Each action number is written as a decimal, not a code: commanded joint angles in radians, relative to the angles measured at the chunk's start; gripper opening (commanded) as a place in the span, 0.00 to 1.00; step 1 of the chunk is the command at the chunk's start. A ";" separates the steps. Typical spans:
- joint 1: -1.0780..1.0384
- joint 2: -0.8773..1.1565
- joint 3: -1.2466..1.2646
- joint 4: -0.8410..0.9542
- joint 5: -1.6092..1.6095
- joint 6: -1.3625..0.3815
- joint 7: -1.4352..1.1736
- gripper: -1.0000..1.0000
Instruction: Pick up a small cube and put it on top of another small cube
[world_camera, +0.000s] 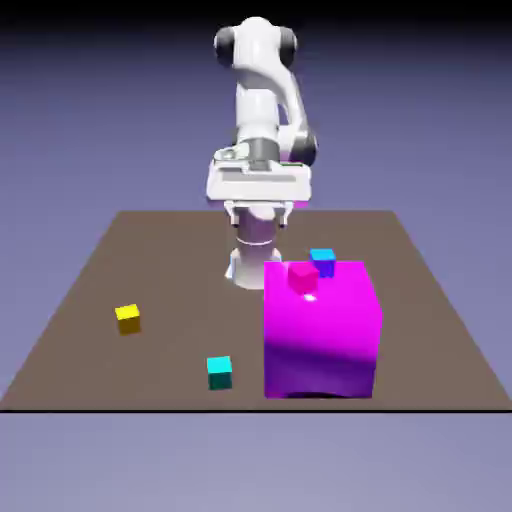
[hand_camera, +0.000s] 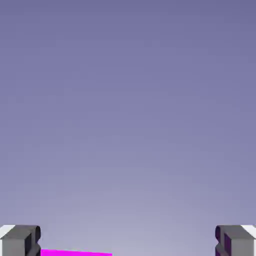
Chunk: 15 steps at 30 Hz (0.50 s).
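the gripper (world_camera: 257, 215) hangs wide open, empty; that glossy cyan cube (world_camera: 219, 372) looks light, rigid, slippery—pinch its flat opposite sides.

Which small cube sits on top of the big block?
The pink cube. It rests on the magenta block; blue, yellow and cyan don't.

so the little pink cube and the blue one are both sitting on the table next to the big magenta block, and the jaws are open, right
Not quite. In the exterior view the small pink cube sits on top of the big magenta block, not on the table. The small blue cube shows just behind the block's top edge; whether it rests on the table is unclear. The gripper does have its jaws open, holding nothing.
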 joint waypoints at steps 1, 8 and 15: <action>-0.036 0.030 0.019 0.005 0.040 -0.015 -0.013 0.50; -0.290 0.231 0.159 0.044 0.307 -0.120 -0.109 0.50; -0.543 0.433 0.298 0.084 0.574 -0.225 -0.205 0.50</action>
